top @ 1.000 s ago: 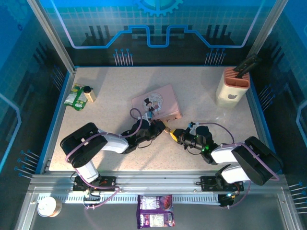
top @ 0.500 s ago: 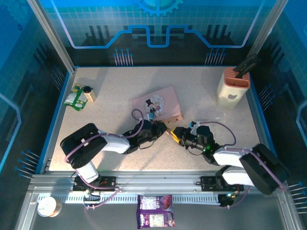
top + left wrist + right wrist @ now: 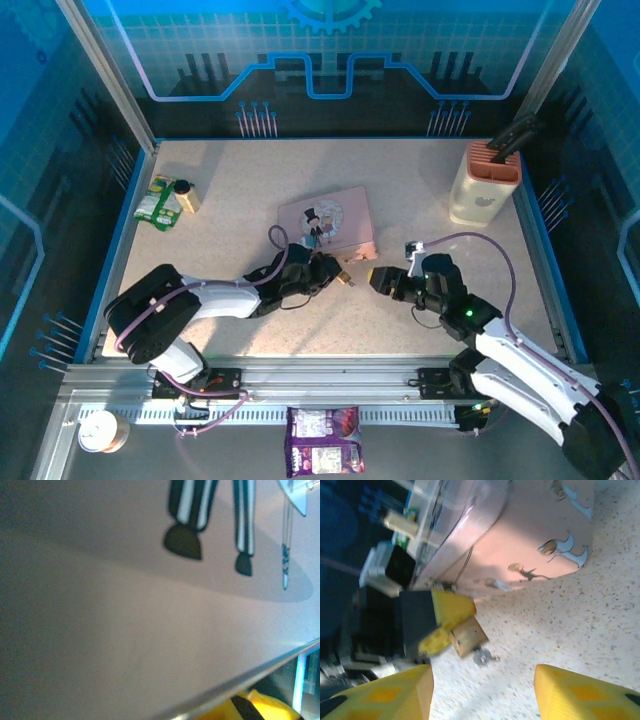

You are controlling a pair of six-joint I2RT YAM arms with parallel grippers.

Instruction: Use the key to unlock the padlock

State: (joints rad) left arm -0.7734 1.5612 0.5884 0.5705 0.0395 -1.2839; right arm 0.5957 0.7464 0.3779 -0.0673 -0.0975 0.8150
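The padlock (image 3: 468, 637) is a tiny brass block pinched between the yellow fingers (image 3: 451, 609) of my left gripper (image 3: 335, 270), just above the speckled table beside the pink tin (image 3: 540, 540). The key (image 3: 484, 656), small and dark grey, sticks out of the padlock's lower end. My right gripper (image 3: 482, 680) faces them, open, with bare table between its yellow fingertips. From above, the right gripper (image 3: 378, 280) sits a short gap to the right of the padlock (image 3: 347, 277). The shackle is hidden. The tin's lid (image 3: 150, 630) crowds the left wrist view.
The pink tin (image 3: 330, 218) lies mid-table right behind the left gripper. A cream holder (image 3: 485, 185) stands at the back right. A green packet (image 3: 165, 198) with a small bottle lies at the back left. A purple snack bag (image 3: 323, 440) sits off the front rail.
My right gripper has opened, let go of the key and drawn back to the right. The key stays in the padlock, which the left gripper keeps holding.
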